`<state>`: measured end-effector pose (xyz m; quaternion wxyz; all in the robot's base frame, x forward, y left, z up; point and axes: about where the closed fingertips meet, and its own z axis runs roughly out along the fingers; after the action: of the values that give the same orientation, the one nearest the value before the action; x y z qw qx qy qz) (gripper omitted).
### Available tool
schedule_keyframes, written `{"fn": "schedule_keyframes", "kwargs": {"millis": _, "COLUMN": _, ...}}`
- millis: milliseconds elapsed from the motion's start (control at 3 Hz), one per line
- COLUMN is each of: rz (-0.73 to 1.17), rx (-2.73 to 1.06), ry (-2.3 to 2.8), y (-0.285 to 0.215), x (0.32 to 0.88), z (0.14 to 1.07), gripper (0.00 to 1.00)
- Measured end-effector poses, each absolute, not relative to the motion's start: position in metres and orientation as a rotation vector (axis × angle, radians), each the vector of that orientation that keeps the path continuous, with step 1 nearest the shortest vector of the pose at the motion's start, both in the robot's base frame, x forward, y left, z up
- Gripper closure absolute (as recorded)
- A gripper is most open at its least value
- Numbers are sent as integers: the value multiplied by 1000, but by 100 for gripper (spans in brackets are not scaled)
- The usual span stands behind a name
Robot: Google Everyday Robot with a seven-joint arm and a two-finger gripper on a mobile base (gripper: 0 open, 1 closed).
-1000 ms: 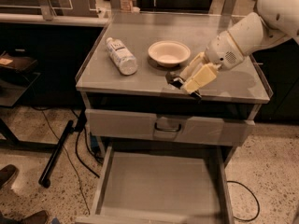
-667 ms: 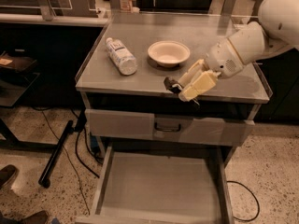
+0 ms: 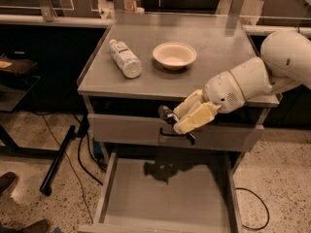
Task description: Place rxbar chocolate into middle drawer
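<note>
— What's moved?
— The gripper has swung off the counter and now hangs past its front edge; it is clamped on the rxbar chocolate, parted only by the bar.
— Why there?
— The middle drawer lies open directly below it; probably lined up to lower and release.

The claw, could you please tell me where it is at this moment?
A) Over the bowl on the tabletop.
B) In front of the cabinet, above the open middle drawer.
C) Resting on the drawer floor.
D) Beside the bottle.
B: the claw holds the rxbar chocolate out past the front edge of the tabletop, above the open middle drawer.
</note>
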<state>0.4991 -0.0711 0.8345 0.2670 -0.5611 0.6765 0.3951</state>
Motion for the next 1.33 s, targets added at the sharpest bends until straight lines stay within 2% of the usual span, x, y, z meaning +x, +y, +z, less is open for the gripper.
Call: {"fn": "schedule_keyframes", "kwargs": {"millis": 1333, "rz": 1217, "rx": -1322, "ry": 1850, "y": -50, "x": 441, "z": 780, "gripper": 100}}
